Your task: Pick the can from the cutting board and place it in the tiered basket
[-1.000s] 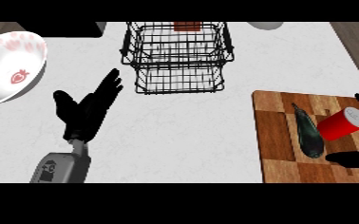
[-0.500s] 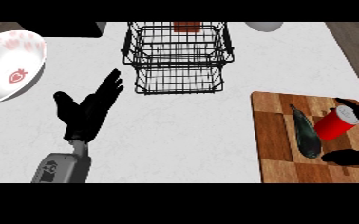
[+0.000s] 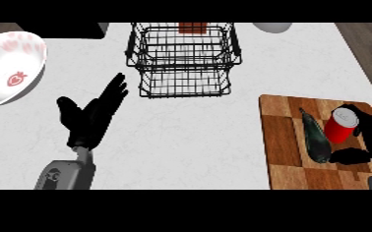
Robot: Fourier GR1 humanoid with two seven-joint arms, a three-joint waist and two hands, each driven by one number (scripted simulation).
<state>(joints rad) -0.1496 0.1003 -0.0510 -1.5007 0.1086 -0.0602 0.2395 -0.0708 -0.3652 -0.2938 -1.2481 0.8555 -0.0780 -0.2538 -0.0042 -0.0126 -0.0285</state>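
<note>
A red can (image 3: 341, 126) with a silver top stands tilted on the wooden cutting board (image 3: 287, 142) at the right. My right hand (image 3: 350, 156) comes in from the right edge, black fingers (image 3: 354, 111) curled over the can's far side and the thumb below it. Most of that hand is out of view. The black wire tiered basket (image 3: 183, 59) stands at the counter's back centre, well left of the can. My left hand (image 3: 91, 118) rests open on the counter at the left, fingers pointing toward the basket.
A dark green long vegetable (image 3: 314, 137) lies on the board just left of the can. A white bowl (image 3: 18, 64) with a strawberry print sits at the far left. A white bowl (image 3: 272, 27) shows at the back right.
The can has shifted slightly left and stands more upright inside my right hand's fingers. The left hand has not moved.
</note>
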